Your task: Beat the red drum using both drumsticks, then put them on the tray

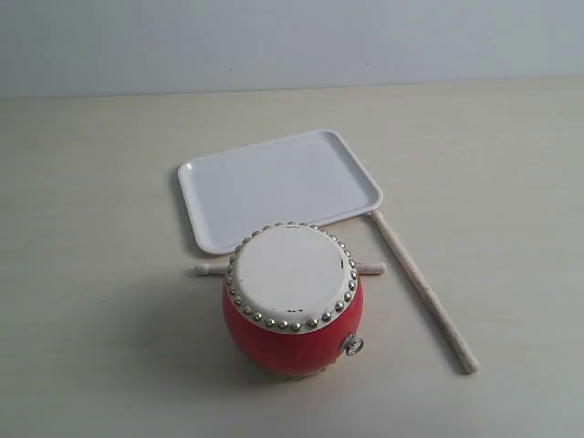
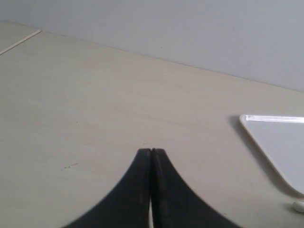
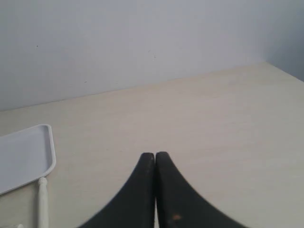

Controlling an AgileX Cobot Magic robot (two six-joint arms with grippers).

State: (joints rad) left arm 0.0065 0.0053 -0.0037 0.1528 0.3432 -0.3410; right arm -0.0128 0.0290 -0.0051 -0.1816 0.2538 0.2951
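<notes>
The red drum [image 1: 292, 310] stands upright near the front middle of the table, cream head up. Behind it lies the white tray [image 1: 278, 185], bare. One drumstick [image 1: 422, 287] lies diagonally to the drum's right, its far end by the tray's corner. The other drumstick [image 1: 210, 269] lies crosswise behind the drum, only its two ends showing. Neither arm appears in the exterior view. My left gripper [image 2: 151, 151] is shut and holds nothing, with the tray's corner [image 2: 280, 142] off to one side. My right gripper [image 3: 155, 154] is shut too, well away from the tray [image 3: 23, 154] and sticks.
A pale wooden table [image 1: 100, 301] carries everything, with a plain grey wall [image 1: 292, 41] behind it. A thin line or seam [image 2: 19, 42] shows at the table's far corner in the left wrist view.
</notes>
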